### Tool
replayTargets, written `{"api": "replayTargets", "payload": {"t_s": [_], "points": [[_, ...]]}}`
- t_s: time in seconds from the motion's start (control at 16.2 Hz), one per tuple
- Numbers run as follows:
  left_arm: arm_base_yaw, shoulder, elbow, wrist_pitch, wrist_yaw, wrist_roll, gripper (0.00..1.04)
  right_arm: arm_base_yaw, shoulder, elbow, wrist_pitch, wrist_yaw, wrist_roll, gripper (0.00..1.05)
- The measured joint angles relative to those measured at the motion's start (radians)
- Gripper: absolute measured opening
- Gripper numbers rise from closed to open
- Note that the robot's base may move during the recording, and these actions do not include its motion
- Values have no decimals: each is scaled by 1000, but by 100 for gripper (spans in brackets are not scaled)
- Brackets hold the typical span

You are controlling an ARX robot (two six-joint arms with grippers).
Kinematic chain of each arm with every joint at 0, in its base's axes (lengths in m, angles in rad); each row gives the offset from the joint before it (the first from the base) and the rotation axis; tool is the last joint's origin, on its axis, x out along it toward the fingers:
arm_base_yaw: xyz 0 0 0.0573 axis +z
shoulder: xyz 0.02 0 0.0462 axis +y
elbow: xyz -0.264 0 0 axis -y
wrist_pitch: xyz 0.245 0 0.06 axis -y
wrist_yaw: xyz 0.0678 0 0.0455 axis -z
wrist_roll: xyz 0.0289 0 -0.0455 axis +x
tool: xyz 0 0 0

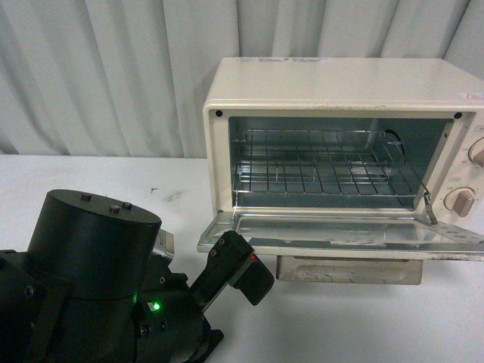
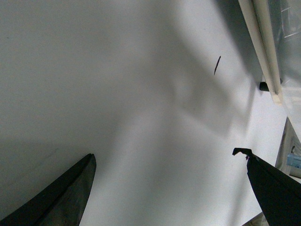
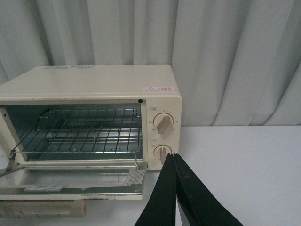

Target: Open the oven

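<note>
The cream-white oven (image 1: 340, 83) stands on the white table at the right, with its door (image 1: 340, 240) dropped flat open and the beige handle (image 1: 348, 269) under the door's front edge. The wire rack (image 1: 325, 162) shows inside. Two round knobs (image 1: 463, 201) sit at its right. The oven also shows in the right wrist view (image 3: 94, 84), door down. My left gripper (image 2: 167, 157) is open and empty over bare table, near the door's left corner. My right gripper (image 3: 173, 157) is shut and empty, in front of the oven's knob side.
My left arm's black base and wrist (image 1: 98, 280) fill the lower left of the front view. A grey-white curtain (image 1: 106, 76) hangs behind the table. A small dark mark (image 2: 217, 65) lies on the white table (image 1: 340, 325).
</note>
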Motion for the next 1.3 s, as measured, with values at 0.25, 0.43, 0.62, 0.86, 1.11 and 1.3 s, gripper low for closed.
{"api": "replayTargets", "payload": {"t_s": [0.25, 0.43, 0.62, 0.86, 1.11, 1.3], "points": [[0, 0, 0, 0, 0, 0, 98, 0, -85, 0, -87, 0, 0, 2], [0, 0, 0, -1, -2, 0, 98, 0, -332, 0, -352, -2, 0, 2], [0, 0, 0, -1, 0, 0, 98, 0, -332, 0, -344, -2, 0, 21], [0, 0, 0, -1, 0, 0, 98, 0, -332, 0, -344, -2, 0, 66], [0, 0, 0, -1, 0, 0, 98, 0, -332, 0, -344, -2, 0, 99], [-16, -3, -57, 131, -134, -52, 98, 0, -332, 0, -344, -2, 0, 98]]}}
